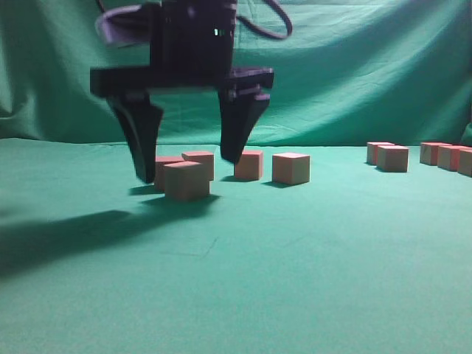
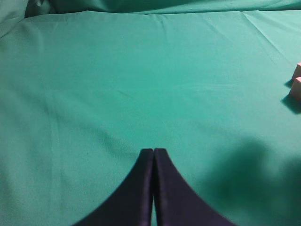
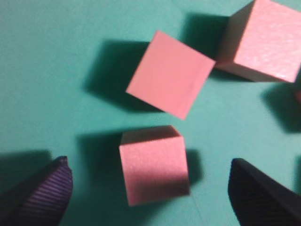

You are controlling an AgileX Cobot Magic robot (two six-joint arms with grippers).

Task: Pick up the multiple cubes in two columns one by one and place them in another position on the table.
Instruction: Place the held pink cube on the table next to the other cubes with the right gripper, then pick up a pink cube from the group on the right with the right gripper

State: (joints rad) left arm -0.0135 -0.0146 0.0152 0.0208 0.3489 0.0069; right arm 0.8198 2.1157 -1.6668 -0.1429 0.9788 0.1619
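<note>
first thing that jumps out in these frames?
The big black right claw hangs open over the left cluster of cubes, one cube sitting free between its fingers. A second group of cubes lines the far right of the green table. The left claw is shut over bare cloth.

Far-right cube cut by the exterior edge, rear-left cube half hidden behind nearer ones, right gripper top cropped, slightly blurred

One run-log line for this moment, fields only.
right gripper: open over cube | left gripper: shut, idle | cube on table
</note>
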